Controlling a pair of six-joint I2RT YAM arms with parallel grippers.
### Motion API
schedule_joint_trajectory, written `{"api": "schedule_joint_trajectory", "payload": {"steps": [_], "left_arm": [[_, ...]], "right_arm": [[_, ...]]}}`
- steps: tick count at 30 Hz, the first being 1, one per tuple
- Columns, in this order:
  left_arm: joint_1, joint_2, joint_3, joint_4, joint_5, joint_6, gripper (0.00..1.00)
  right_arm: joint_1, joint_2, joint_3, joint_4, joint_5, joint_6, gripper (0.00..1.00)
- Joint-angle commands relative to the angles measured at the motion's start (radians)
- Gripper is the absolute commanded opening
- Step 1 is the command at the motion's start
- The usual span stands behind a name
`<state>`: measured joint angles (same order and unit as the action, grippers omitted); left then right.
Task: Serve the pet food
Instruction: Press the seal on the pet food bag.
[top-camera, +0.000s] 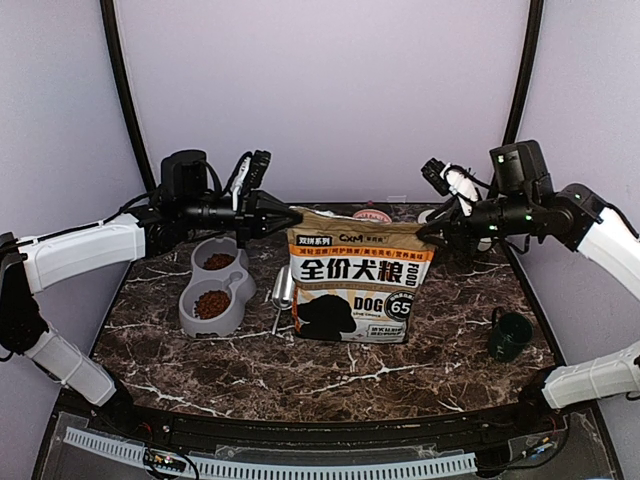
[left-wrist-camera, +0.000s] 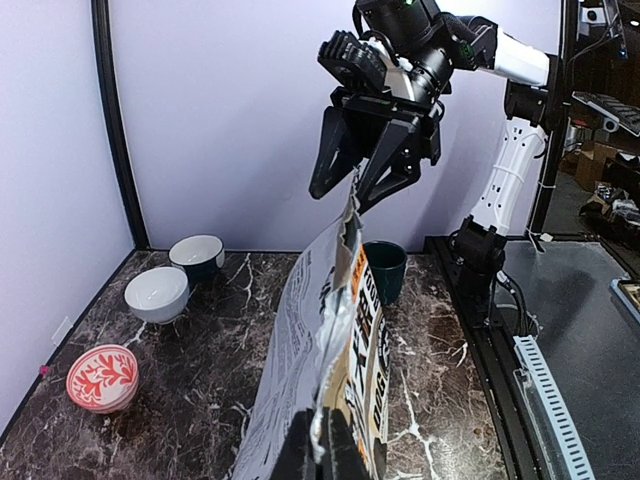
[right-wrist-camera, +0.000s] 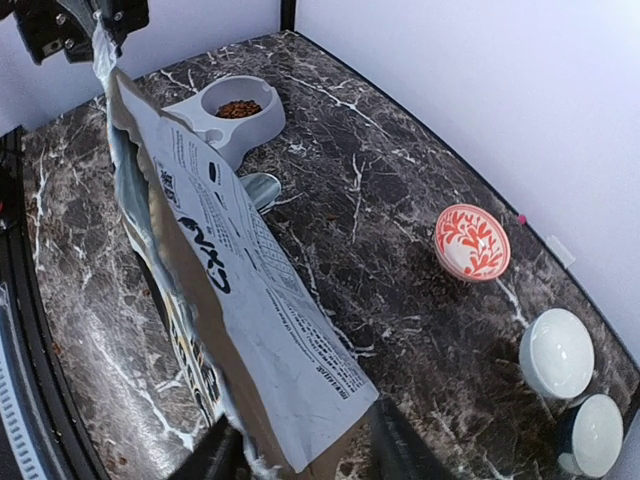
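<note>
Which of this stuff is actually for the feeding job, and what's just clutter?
For the job: pet food in the grey double bowl; dog-food bag, its top corner in the shut left gripper; metal scoop beside it.
Lying about: dark green cup; red-patterned bowl; white bowl; dark-sided bowl.

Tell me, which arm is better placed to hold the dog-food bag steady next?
Probably the left: the left gripper is clamped on one top corner of the dog-food bag, while the right gripper has its fingers spread around the other corner.
</note>
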<state>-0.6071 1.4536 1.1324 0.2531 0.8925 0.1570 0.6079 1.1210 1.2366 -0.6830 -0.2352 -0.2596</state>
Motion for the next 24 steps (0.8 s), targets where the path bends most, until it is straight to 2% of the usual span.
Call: {"api": "schedule_joint_trajectory", "payload": {"steps": [1, 4, 8, 16, 24], "left_arm": [[-0.002, -0.052, -0.009, 0.008, 0.016, 0.007, 0.0], [-0.002, -0.051, -0.009, 0.01, 0.016, 0.005, 0.0], [-0.002, -0.047, -0.01, 0.011, 0.013, 0.002, 0.0], [-0.002, -0.042, -0.008, 0.012, 0.01, -0.002, 0.0], [-0.002, -0.041, -0.006, 0.007, 0.005, 0.001, 0.0]], "right_arm": [[-0.008, 0.034, 0.089, 0.008, -0.035, 0.003, 0.52], [-0.006, 0.095, 0.163, -0.022, -0.086, -0.007, 0.61], [0.022, 0.179, 0.271, -0.053, -0.126, -0.02, 0.67], [0.155, 0.386, 0.472, -0.13, -0.136, -0.062, 0.68], [0.213, 0.517, 0.601, -0.149, -0.152, -0.064, 0.68]]}}
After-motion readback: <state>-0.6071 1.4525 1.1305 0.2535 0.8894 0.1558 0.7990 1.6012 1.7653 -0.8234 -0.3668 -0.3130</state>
